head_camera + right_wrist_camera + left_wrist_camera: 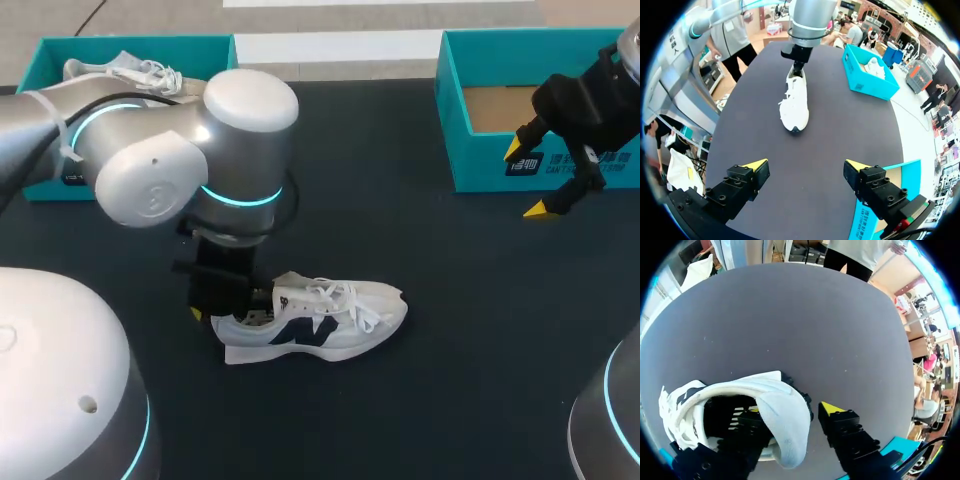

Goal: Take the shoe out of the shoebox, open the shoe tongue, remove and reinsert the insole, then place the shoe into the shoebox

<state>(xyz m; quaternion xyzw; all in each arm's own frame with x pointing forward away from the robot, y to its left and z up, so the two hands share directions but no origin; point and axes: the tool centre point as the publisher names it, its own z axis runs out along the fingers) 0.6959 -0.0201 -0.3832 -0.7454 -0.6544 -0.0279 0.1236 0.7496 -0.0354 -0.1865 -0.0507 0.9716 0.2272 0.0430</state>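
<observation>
A white shoe (318, 322) with a navy logo lies on its sole mid-table, toe pointing right. My left gripper (222, 306) stands over its heel. In the left wrist view the left gripper (792, 410) straddles the padded heel (785, 427): one finger is inside the shoe's opening, and the other finger (840, 422) stands just outside the heel with a thin gap, so it is open. My right gripper (528, 180) hangs open and empty in front of the teal shoebox (455, 120) at the back right. From the right wrist view, the shoe (794, 102) lies well ahead of the right gripper (807, 167).
A second teal box (45, 55) at the back left holds another white shoe (125, 70). That box (860, 82) lies past the shoe in the right wrist view. Dark tabletop (440, 260) stretches between the shoe and the right box.
</observation>
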